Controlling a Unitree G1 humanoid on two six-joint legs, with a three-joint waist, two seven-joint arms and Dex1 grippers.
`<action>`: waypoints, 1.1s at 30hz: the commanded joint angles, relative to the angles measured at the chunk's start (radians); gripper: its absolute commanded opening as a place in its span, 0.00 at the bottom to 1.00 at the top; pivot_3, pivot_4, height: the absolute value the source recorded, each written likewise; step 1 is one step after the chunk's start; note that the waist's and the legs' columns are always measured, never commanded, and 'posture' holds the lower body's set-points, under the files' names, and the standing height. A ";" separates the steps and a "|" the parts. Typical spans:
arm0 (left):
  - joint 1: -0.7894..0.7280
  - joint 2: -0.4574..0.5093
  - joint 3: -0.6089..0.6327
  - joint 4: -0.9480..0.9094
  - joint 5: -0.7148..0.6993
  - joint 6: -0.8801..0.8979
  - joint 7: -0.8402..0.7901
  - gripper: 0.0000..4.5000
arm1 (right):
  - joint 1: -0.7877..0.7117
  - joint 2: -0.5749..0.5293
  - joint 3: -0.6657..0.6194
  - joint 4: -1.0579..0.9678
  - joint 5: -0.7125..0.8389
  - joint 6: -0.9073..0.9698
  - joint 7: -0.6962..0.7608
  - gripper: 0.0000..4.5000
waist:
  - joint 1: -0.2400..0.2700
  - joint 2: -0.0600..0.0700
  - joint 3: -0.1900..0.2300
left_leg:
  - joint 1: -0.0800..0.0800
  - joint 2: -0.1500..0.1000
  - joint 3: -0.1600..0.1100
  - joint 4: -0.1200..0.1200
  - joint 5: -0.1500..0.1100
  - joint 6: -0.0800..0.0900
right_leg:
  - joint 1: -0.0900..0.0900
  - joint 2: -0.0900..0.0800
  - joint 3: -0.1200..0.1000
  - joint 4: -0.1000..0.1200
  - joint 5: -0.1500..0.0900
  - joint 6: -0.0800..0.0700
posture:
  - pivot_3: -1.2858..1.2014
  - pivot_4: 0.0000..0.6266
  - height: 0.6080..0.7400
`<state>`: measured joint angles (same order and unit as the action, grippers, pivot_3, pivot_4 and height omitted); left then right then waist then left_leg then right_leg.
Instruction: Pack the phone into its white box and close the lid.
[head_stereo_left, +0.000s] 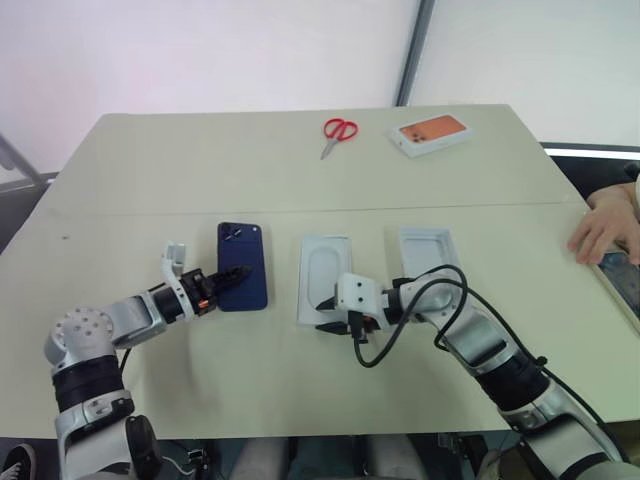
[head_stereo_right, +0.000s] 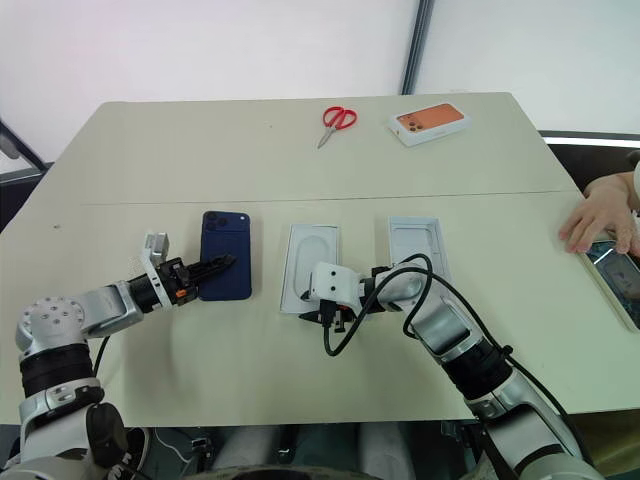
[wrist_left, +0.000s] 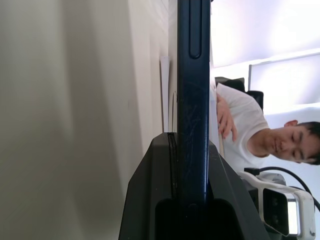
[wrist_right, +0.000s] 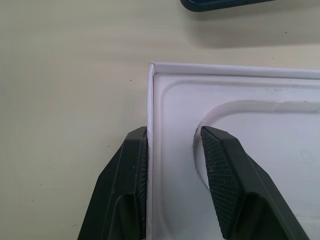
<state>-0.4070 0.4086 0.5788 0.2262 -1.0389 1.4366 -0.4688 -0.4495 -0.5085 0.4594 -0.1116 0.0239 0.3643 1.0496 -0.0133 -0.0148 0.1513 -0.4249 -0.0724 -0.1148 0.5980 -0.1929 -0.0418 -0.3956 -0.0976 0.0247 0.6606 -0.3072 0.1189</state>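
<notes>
The dark blue phone lies camera side up, left of the table's middle. My left gripper is shut on its left long edge; in the left wrist view both fingers clamp the phone's side. To the phone's right lies the box, inside up, white with an oval outline moulded in it. My right gripper straddles the box's near-left wall, part shut, one finger outside and one inside. The lid lies farther right, partly behind my right arm.
Red scissors and a box with an orange phone picture lie at the table's far side. A person's hand rests at the right edge beside a dark device.
</notes>
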 joint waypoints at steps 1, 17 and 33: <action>-0.046 -0.008 0.038 -0.028 -0.066 0.019 0.014 0.00 | 0.012 0.003 0.010 -0.006 0.005 0.006 0.010 0.37 | 0.001 0.000 0.000 | 0.000 0.000 0.000 0.000 0.000 0.000 | 0.000 0.000 0.000 0.000 0.000 0.000 | 0.52 0.24 1.00; -0.124 -0.032 0.086 -0.008 -0.150 0.071 0.107 0.00 | -0.064 0.155 0.088 0.111 -0.060 -0.044 -0.031 0.37 | -0.009 -0.002 -0.001 | 0.000 0.001 0.000 0.000 0.001 -0.001 | -0.001 0.001 0.000 0.001 0.000 0.000 | 0.52 0.24 1.00; -0.076 -0.044 0.064 -0.055 -0.168 0.065 0.137 0.00 | -0.082 0.220 0.062 0.102 -0.055 0.005 -0.071 0.78 | -0.006 -0.002 -0.001 | 0.000 0.001 0.000 0.000 0.003 -0.005 | -0.001 0.001 0.000 0.002 0.000 0.000 | 0.52 0.24 1.00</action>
<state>-0.4755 0.3594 0.6363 0.2131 -1.1681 1.5137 -0.3217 -0.5349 -0.2924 0.5324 0.0357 -0.0417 0.3668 0.9802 -0.0189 -0.0165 0.1506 -0.4246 -0.0717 -0.1148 0.5981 -0.1897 -0.0471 -0.3966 -0.0968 0.0247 0.6623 -0.3072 0.1189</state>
